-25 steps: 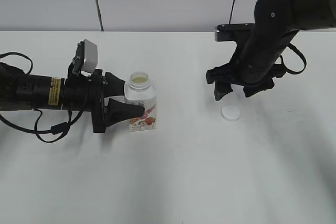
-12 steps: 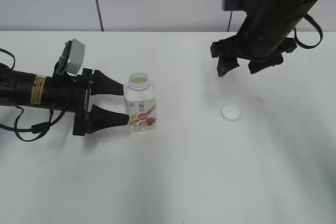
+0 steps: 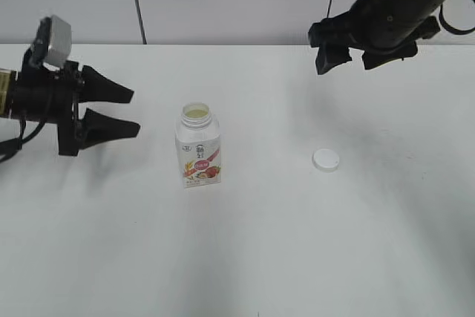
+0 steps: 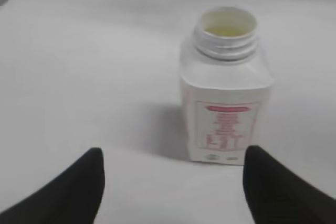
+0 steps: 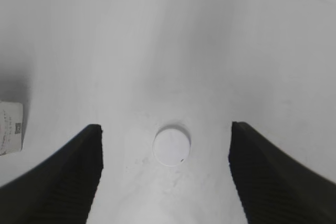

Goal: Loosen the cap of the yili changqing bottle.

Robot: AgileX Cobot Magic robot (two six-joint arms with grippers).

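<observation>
The yili changqing bottle stands upright on the white table, neck open, red and pink label toward the camera. It also shows in the left wrist view. The white cap lies flat on the table to the bottle's right, apart from it, and shows in the right wrist view. My left gripper is open and empty, well left of the bottle; its jaws point toward the bottle. My right gripper is open and empty, raised high above the cap; its jaws straddle the cap from above.
The white table stretches around both things. A grey wall with a dark cable runs behind the table's far edge. A corner of the bottle shows at the left edge of the right wrist view.
My left gripper let go of the bottle and drew back to the left. My right gripper rose up and away from the cap lying on the table.
</observation>
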